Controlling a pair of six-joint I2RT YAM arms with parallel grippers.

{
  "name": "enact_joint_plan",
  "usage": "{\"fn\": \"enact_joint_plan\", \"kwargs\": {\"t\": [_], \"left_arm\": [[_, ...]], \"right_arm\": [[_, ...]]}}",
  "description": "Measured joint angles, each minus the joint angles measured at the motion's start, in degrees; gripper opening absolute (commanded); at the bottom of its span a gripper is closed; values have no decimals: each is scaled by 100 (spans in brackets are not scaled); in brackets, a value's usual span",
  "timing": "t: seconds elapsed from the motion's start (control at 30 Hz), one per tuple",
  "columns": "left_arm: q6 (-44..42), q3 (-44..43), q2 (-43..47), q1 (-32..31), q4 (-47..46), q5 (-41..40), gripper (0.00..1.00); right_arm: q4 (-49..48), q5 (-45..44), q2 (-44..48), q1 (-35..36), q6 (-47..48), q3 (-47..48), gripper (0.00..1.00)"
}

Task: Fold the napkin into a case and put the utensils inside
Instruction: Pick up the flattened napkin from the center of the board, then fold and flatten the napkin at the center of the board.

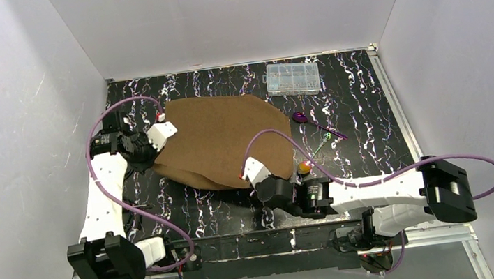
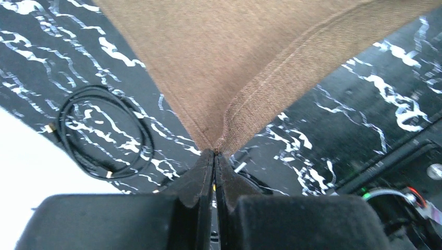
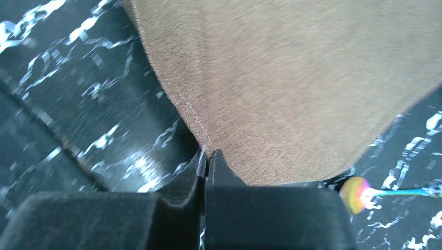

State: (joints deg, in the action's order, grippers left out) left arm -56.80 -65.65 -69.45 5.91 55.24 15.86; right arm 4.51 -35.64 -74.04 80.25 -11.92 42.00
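The brown napkin (image 1: 223, 139) lies spread on the black marbled table. My left gripper (image 1: 150, 157) is shut on its near-left corner (image 2: 218, 141), which rises to a pinched point between the fingers. At the napkin's near edge my right gripper (image 1: 249, 185) is shut on the hem (image 3: 206, 148). Two utensils lie to the right of the cloth. The purple-headed one (image 1: 300, 116) is farther back. The gold-orange-headed one (image 1: 304, 168) is just beside my right wrist, its head (image 3: 353, 195) showing in the right wrist view.
A clear plastic compartment box (image 1: 292, 78) stands at the back, right of centre. A loop of black cable (image 2: 99, 135) lies on the table left of my left gripper. White walls close in the table on three sides.
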Motion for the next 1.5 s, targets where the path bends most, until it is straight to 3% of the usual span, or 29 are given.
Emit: {"fn": "enact_joint_plan", "kwargs": {"t": [0.33, 0.53, 0.7, 0.83, 1.27, 1.4, 1.47, 1.5], "left_arm": [[-778, -101, 896, 0, 2122, 507, 0], [-1010, -247, 916, 0, 2813, 614, 0], [-586, -286, 632, 0, 2192, 570, 0], [-63, -442, 168, 0, 1294, 551, 0], [1060, -1416, -2188, -131, -1193, 234, 0], [1255, -1777, -3027, -376, -1764, 22, 0], [1318, -1908, -3418, -461, -1991, -114, 0], [1344, -1961, -3620, -511, -2100, -205, 14]], "right_arm": [[1834, 2857, 214, -35, -168, 337, 1], [2562, 3932, 481, -505, -42, 933, 1], [2667, 4242, 304, -1458, 345, 1445, 1], [2702, 4485, -365, -2175, 708, 1821, 1], [2529, 5215, -2378, -4028, 1478, 3320, 1], [2461, 5351, -2959, -4277, 1521, 3735, 13], [2448, 5396, -3294, -4304, 1523, 3930, 26], [2450, 5410, -3451, -4306, 1523, 4004, 36]]}}
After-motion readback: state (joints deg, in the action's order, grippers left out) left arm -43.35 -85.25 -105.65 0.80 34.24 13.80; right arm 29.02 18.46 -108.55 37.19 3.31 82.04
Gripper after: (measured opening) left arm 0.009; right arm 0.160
